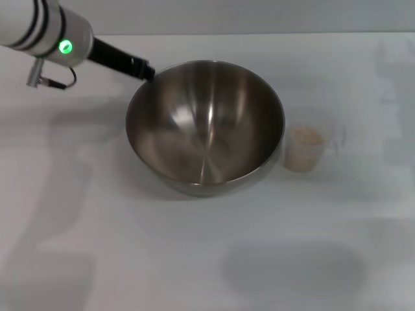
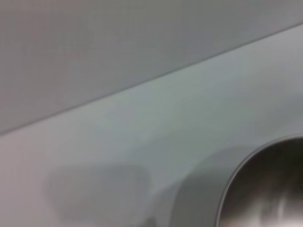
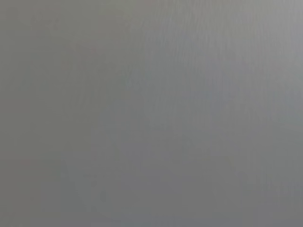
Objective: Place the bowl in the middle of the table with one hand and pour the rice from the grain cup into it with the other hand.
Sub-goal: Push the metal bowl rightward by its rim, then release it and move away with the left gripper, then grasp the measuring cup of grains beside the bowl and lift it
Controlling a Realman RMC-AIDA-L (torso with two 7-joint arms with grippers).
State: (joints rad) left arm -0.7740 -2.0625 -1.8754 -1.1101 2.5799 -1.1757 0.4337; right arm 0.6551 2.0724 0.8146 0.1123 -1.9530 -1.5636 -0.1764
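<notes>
In the head view, one bowl [image 1: 205,126] sits on the table [image 1: 97,246] near its middle, seen from above so that its inside faces the camera. One grain cup [image 1: 310,147] stands upright just beside the bowl on the robot's right, its clear wall so pale against the white top that its handle is hard to make out. The rice [image 1: 307,137] fills it as a single beige heap, and none lies in the bowl. The left gripper [image 1: 144,70] reaches in from the far left corner and meets the bowl's far-left rim. Only its black tip shows, and the fingers are hard to make out against the rim, so whether they pinch the rim or merely touch it cannot be told. Most of the left arm is cut off by the picture's edge, leaving one green light ring [image 1: 65,46] in sight. The right gripper is nowhere in this view. In the left wrist view, a curved piece of the bowl's rim [image 2: 236,179] and a slice of its dark inside fill one corner, the rest cut off. Bare tabletop and a wall lie beyond, and no fingers show. The right wrist view is a blank grey field in which nothing can be made out.
</notes>
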